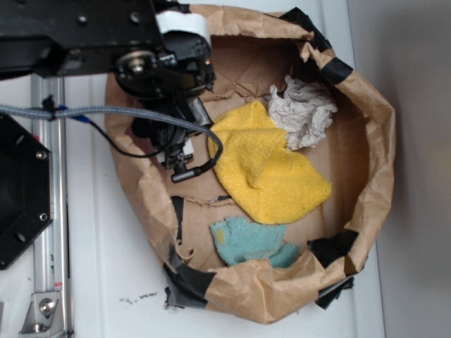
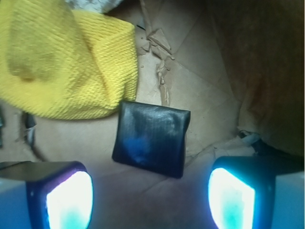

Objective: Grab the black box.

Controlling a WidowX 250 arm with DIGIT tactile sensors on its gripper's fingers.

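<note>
The black box (image 2: 151,138) lies flat on the brown paper floor in the wrist view, just below the edge of the yellow cloth (image 2: 62,67). My gripper (image 2: 150,198) is open, its two glowing fingertips (image 2: 69,200) wide apart, with the box a little ahead of the gap and nothing between them. In the exterior view the gripper (image 1: 184,158) hangs at the left inside of the paper-walled bin, beside the yellow cloth (image 1: 271,165). The box is hidden under the arm there.
The crumpled brown paper wall (image 1: 373,148) with black tape patches rings the bin. A white rag (image 1: 303,113) lies at the back and a teal cloth (image 1: 250,241) at the front. A black hexagonal plate (image 1: 21,190) and a metal rail (image 1: 49,232) stand at left.
</note>
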